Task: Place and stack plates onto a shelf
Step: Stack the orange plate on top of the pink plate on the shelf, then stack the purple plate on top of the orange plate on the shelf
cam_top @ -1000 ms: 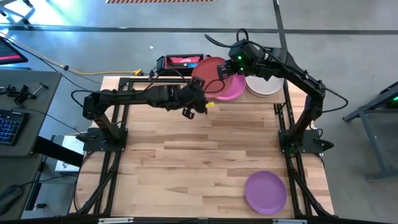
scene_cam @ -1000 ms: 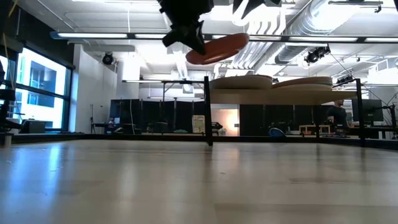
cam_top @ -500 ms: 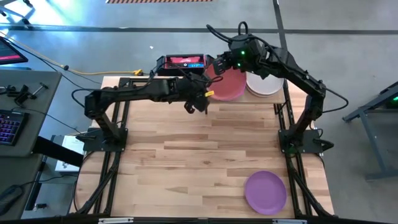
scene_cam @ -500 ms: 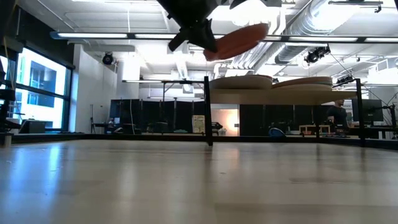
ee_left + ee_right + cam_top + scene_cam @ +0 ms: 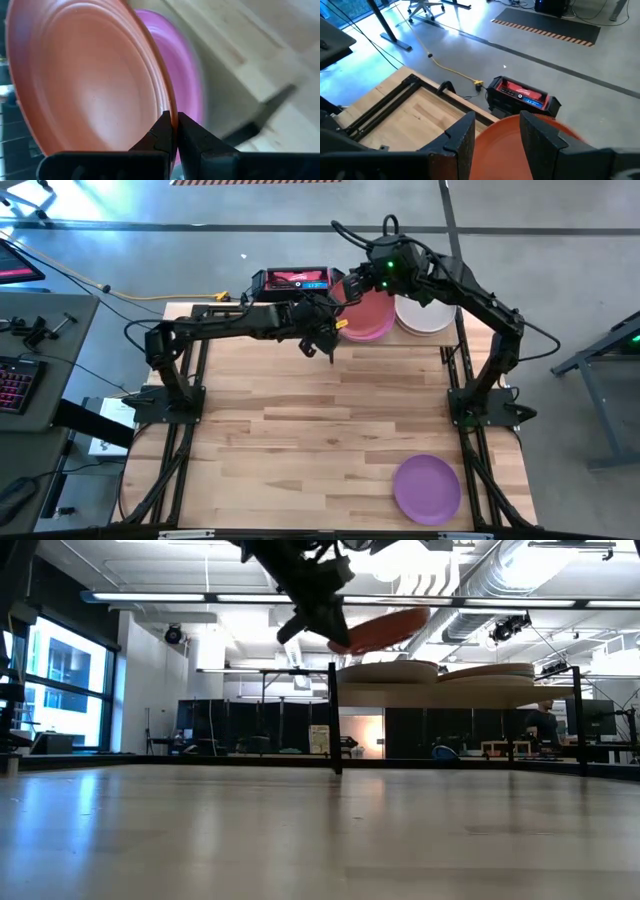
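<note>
My left gripper [image 5: 336,332] is shut on an orange-red plate [image 5: 368,308], which it holds above a magenta plate [image 5: 378,330] on the shelf [image 5: 440,696]. In the low view the orange-red plate [image 5: 388,626] hangs tilted over a stack of plates [image 5: 390,672] on the shelf's left half. An off-white plate [image 5: 426,316] tops the stack on the right half. My right gripper [image 5: 501,135] is open over the orange-red plate's far part [image 5: 520,147]. A purple plate [image 5: 428,488] lies flat on the table near its near right corner. My left gripper pinches the orange-red plate's rim [image 5: 171,111] between its two fingertips [image 5: 163,131], coming from the table's left side. The plate is lifted clear above the magenta plate [image 5: 186,75] and tilted, its free side higher. My right gripper: I cannot tell whether it touches the plate.
A black post [image 5: 335,720] carries the shelf's left end. A red and black device [image 5: 292,280] sits on the floor beyond the table's far edge. Bare tabletop [image 5: 320,430] lies between the shelf and the purple plate.
My left gripper has carried the orange-red plate toward the table's right, from beside the magenta plate to above it over the shelf. The plate has stayed tilted. My right gripper has drawn back a little toward the far edge.
</note>
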